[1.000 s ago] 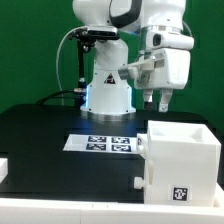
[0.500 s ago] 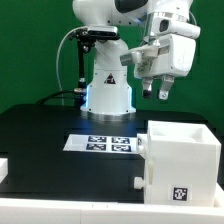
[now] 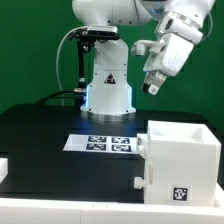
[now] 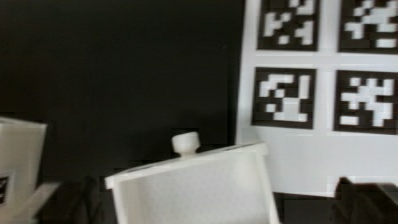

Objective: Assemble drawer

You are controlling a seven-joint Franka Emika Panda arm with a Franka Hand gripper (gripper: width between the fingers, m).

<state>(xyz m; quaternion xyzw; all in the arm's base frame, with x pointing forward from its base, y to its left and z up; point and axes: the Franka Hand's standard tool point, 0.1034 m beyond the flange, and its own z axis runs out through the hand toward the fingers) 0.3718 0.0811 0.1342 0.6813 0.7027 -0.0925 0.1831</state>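
Exterior view: the arm (image 3: 172, 48) hangs high and tilted above the bench (image 3: 40, 140), its jaws apart and holding nothing. The drawer (image 3: 3, 166) is mostly hidden by the tall white housing (image 3: 180, 165) at the exterior view's right. The marker board (image 3: 78, 142) lies to the left of them. In the wrist view a blurred white ribbed part (image 4: 187, 190) overlaps that board's edge.

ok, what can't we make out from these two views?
- Two-finger gripper: open or shut unclear; small in exterior view, fingertips cut off in wrist view.
- White piece at exterior view's left: cut by frame edge, unidentifiable.
- Large white cube-shaped housing: interior mostly hidden by its walls.
- Blurred white part in wrist view: cut off by edge.
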